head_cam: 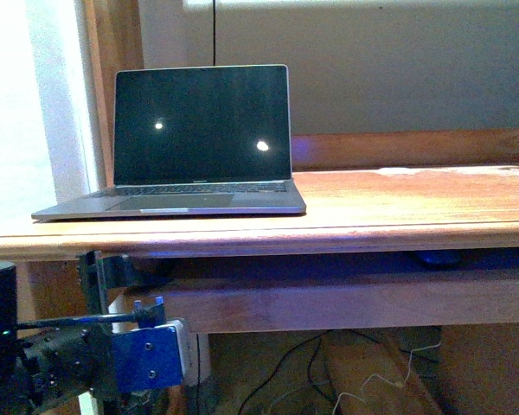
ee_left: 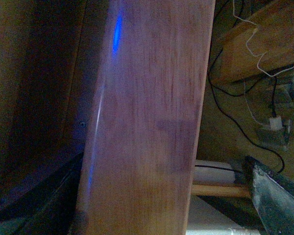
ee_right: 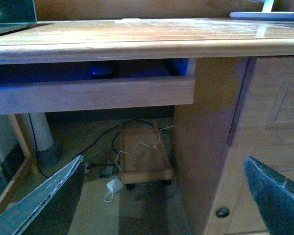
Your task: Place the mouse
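Right claw wide open, empty. Mouse ahead of it, higher up, in tray under bench top. Left claw also spread, holding nothing

From here I count one laptop, one table, one mouse tucked under its top, one wooden crate on the floor, one white plug beside it, and two glints on the laptop

The desk was reddish-brown wood, smooth and lightly glossy, worn pale in patches near its back. The laptop had a matt grey metallic-looking shell and a glossy black screen. The mouse looked dark, its finish unclear.
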Robot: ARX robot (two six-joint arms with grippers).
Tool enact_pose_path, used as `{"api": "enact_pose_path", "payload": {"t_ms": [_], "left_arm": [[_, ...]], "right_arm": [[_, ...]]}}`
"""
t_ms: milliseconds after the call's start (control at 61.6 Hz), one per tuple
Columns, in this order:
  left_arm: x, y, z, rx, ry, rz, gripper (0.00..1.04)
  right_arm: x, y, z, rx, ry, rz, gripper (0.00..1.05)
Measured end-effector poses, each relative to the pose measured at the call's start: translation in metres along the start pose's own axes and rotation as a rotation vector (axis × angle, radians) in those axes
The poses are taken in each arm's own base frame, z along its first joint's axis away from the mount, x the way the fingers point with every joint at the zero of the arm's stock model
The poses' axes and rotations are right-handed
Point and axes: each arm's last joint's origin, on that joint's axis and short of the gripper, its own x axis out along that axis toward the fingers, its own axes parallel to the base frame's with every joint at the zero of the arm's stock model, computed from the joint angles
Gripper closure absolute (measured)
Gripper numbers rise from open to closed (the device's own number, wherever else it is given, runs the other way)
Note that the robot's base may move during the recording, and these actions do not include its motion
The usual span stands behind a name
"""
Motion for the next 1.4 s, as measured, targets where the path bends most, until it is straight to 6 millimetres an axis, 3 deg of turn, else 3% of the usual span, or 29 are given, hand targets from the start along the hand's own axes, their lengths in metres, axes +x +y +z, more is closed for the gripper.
{"api": "enact_pose_path", "payload": {"t_ms": [178,341,600,892,1022,1185,1298,1396], "left_arm": [[0.001,0.004,0.006,-0.058,-0.009,-0.089,0.08],[-0.006,0.019,0.022,-0.238,0.015,-0.266,0.08],[-0.041,0.034,0.060,-0.517,-0.046,-0.559,0.08],[-0.076,0.034,0.107,-0.948,-0.220,-0.636,0.08],[-0.074,0.047,0.109,-1.161,-0.183,-0.454,0.08],[-0.080,0.093,0.098,-1.470,-0.098,-0.006,0.08],[-0.098,0.110,0.099,-1.574,0.026,0.254,0.08],[-0.128,0.100,0.112,-1.503,0.175,0.414,0.08]], "right_arm": [[0.000,0.000,0.000,0.000,0.000,0.000,0.07],[0.000,0.000,0.000,0.000,0.000,0.000,0.07],[0.000,0.000,0.000,0.000,0.000,0.000,0.07],[0.000,0.000,0.000,0.000,0.000,0.000,0.07],[0.000,0.000,0.000,0.000,0.000,0.000,0.07],[0.000,0.000,0.000,0.000,0.000,0.000,0.07],[0.000,0.000,0.000,0.000,0.000,0.000,0.07],[0.000,0.000,0.000,0.000,0.000,0.000,0.07]]}}
